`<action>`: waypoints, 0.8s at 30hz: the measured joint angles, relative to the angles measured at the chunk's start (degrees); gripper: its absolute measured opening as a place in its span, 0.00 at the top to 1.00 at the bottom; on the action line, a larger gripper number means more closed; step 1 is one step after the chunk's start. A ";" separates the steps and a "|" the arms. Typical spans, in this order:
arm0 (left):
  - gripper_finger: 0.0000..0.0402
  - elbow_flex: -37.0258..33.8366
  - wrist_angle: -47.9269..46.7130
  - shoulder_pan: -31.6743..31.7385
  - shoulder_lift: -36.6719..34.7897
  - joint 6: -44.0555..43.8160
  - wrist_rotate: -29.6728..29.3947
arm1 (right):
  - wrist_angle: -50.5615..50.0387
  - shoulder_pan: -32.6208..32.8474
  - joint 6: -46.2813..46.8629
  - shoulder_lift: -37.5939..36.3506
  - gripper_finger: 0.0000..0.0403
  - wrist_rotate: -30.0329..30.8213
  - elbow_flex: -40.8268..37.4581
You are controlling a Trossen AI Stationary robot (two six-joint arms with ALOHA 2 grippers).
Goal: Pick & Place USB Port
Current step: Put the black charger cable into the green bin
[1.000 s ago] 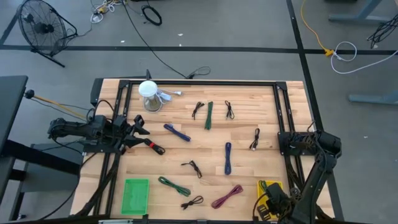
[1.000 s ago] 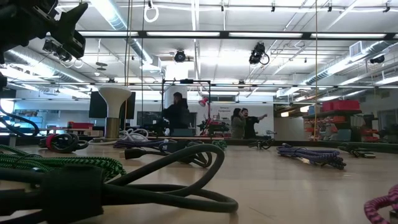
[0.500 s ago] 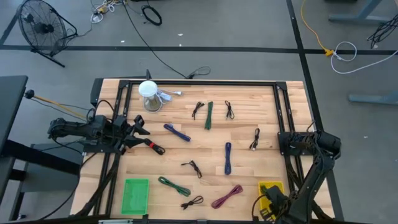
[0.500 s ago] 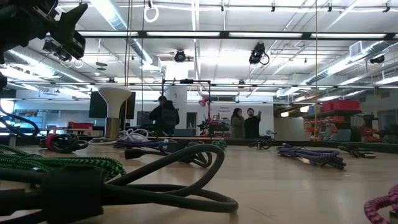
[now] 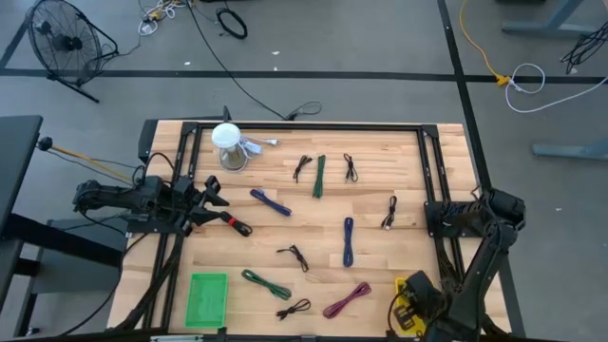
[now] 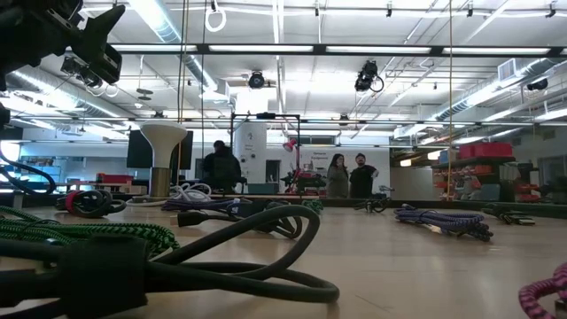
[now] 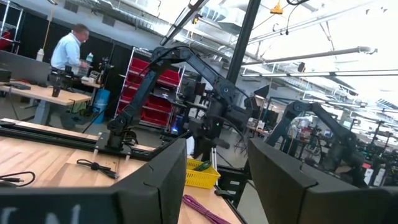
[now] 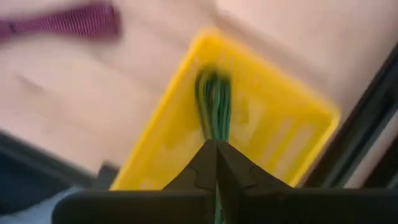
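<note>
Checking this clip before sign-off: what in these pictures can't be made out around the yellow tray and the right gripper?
- Yellow tray, high view: the right arm covers most of it, so its contents are hidden.
- Green cable, right wrist view: motion blur, and its lower end is hidden behind the shut right gripper; whether it is gripped is unclear.
- Low view: tray and right gripper do not appear.

Two black jointed arms, angular dark end effector fingers [image 7: 168, 180], matte housings

- The yellow tray [image 5: 410, 287] at the counter's near right corner is mostly covered from above by the right hand [image 5: 414, 306].
- In the right wrist view, the green cable [image 8: 214, 106] is blurred, its lower end hidden behind the meeting fingers.
</note>
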 joint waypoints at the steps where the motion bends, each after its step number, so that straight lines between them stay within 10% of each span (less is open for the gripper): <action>1: 0.56 0.01 0.00 0.01 0.00 -0.01 0.00 | -1.70 -0.60 -0.74 0.00 0.97 1.69 0.00; 14: 0.56 0.00 0.00 0.00 0.00 0.16 -0.78 | -12.24 -13.41 -19.52 0.00 0.96 17.78 0.00; 24: 0.56 0.00 -0.09 0.00 0.00 0.15 -1.11 | -15.85 -27.53 -33.90 -0.69 0.74 24.50 -0.41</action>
